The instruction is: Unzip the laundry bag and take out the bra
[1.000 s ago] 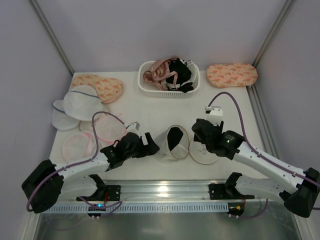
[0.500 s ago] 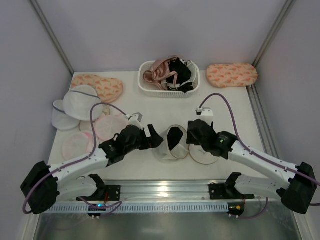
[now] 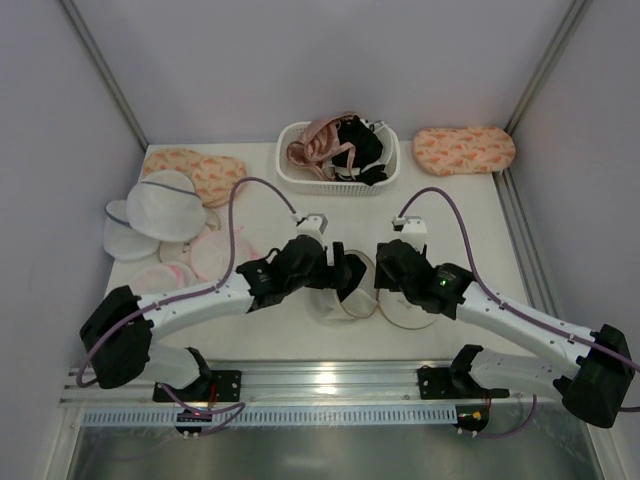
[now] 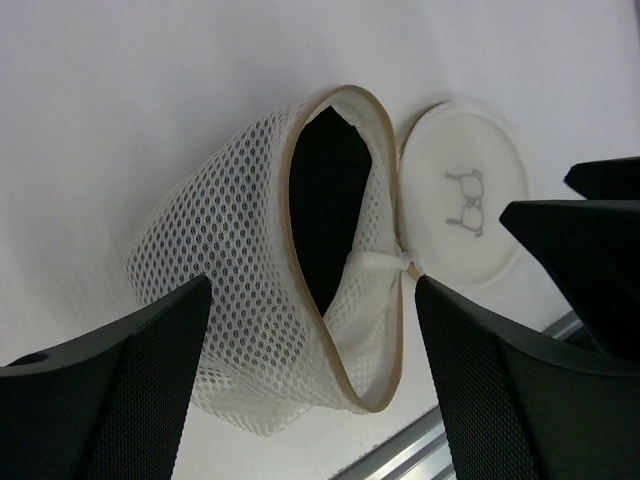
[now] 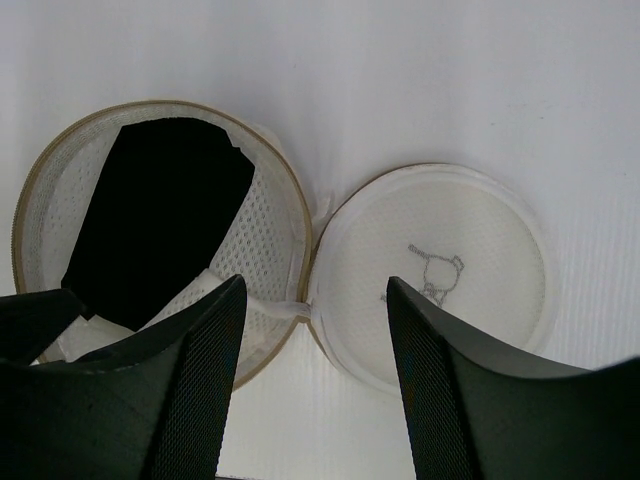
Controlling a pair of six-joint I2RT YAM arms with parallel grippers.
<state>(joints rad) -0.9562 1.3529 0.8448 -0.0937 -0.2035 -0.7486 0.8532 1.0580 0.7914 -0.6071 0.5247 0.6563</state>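
The laundry bag [image 4: 240, 290] lies unzipped near the table's front, its tan rim gaping. Its round lid [image 4: 462, 200] with the glasses-like mark is flipped out flat to the right. The black bra [image 4: 325, 200] sits inside the opening and also shows in the right wrist view [image 5: 150, 220]. My left gripper [image 4: 310, 400] is open and empty, its jaws straddling the bag's near rim. My right gripper [image 5: 310, 390] is open and empty above the hinge between bag [image 5: 275, 225] and lid [image 5: 430, 270]. In the top view both grippers [image 3: 345, 272] [image 3: 388, 268] hover over the bag [image 3: 335, 305].
A white basket [image 3: 300, 178] with pink and black bras stands at the back. Patterned pouches [image 3: 195, 172] [image 3: 464, 150] lie at the back corners. White domed bags [image 3: 160, 205] and pink-rimmed pouches [image 3: 205, 255] lie left. A metal rail [image 3: 320, 380] runs along the front edge.
My left arm has swung right, from beside the pink-rimmed pouches to over the bag. My right gripper shifted slightly left toward the bag, then held. Both stayed open.
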